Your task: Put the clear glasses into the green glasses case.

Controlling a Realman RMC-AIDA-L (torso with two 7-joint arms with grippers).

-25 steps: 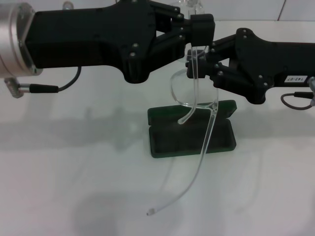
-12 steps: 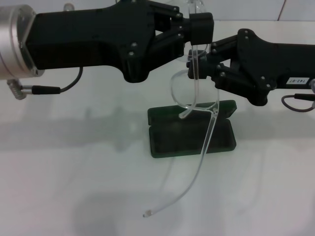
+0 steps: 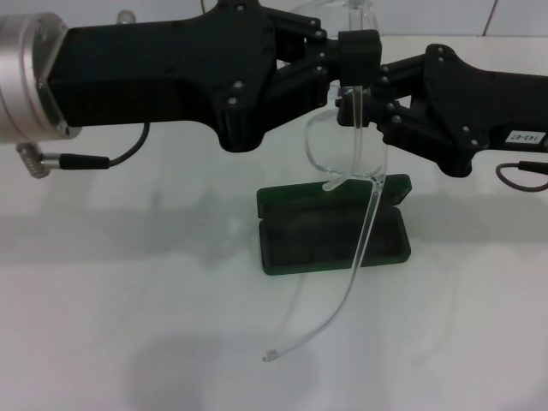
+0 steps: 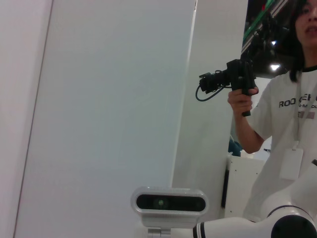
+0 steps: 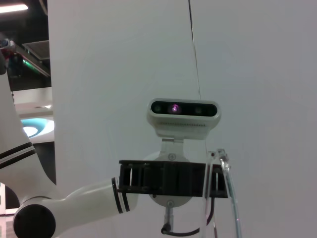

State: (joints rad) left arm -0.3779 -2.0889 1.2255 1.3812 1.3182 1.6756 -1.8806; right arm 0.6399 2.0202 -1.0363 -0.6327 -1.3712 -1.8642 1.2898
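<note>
The clear glasses [image 3: 329,154] hang in the air above the table, one arm unfolded and trailing down toward the front. My left gripper [image 3: 358,53] reaches in from the left and is shut on the other, folded arm. My right gripper [image 3: 374,101] comes from the right, just below it, and is shut on the frame at the bridge. The green glasses case [image 3: 300,241] lies open on the white table directly beneath, its lid [image 3: 287,199] tilted back. In the right wrist view the left gripper [image 5: 168,178] shows end on, with the glasses [image 5: 231,198] beside it.
The white table [image 3: 128,325] stretches around the case. The left wrist view looks away from the table at a white wall panel and a person [image 4: 287,114] holding a camera rig.
Both grippers have shifted slightly to the right with the glasses. The frame has turned a little, and the hanging arm's tip has swung right.
</note>
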